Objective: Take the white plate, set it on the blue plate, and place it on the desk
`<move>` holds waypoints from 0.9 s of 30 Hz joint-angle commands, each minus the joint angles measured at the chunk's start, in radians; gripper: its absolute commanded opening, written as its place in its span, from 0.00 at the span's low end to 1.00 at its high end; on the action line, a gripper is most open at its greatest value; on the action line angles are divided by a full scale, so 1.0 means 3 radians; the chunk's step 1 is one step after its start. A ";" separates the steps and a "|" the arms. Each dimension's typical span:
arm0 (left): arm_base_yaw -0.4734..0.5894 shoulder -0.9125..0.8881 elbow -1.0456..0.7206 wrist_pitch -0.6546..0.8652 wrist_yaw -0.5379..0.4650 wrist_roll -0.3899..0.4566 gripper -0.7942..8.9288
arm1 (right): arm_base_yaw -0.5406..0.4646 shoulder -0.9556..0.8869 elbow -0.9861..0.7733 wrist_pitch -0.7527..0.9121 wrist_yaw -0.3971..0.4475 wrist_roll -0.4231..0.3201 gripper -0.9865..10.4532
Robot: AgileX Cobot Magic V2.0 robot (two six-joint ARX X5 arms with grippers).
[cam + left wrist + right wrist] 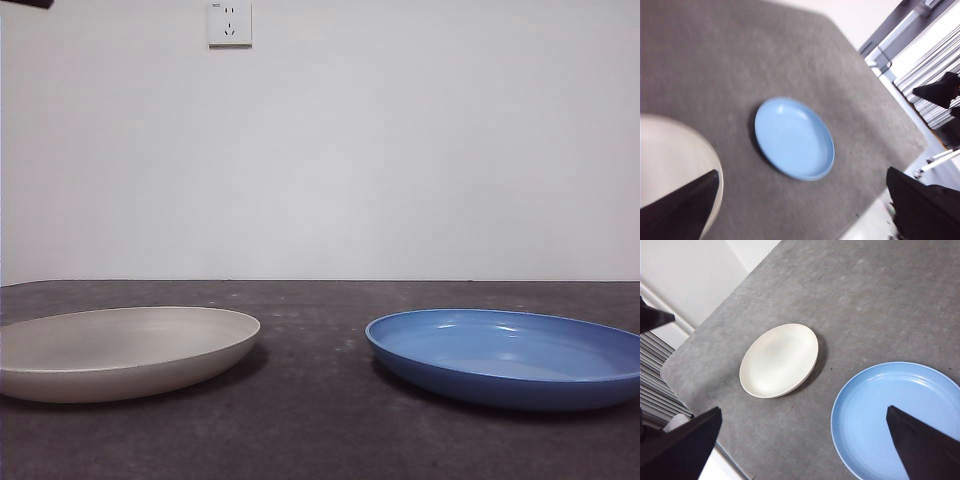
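The white plate [125,348] lies nearest, flat on the desk [320,440], with the blue plate [510,355] well apart beside it, both toward the front edge. The left gripper [800,210] hangs high above the white plate, jaws spread wide and empty; the right gripper [805,450] is likewise open above the blue plate. The likeliest trouble: the shallow sloping rim gives the jaws little to pinch, so the plate may slide or tip when lifted.
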 commanded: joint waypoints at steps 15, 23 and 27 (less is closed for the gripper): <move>0.1073 0.1794 0.0819 -0.1114 0.0122 0.0679 0.73 | 0.0015 0.0010 0.0064 -0.0028 -0.0024 0.0006 0.59; 0.1303 0.2691 0.0819 -0.0955 0.0062 0.0888 0.72 | 0.0014 0.0010 0.0064 -0.0029 -0.0023 0.0006 0.59; 0.1319 0.3011 0.0819 -0.0839 0.0064 0.0909 0.72 | 0.0015 0.0010 0.0064 -0.0031 -0.0024 0.0006 0.59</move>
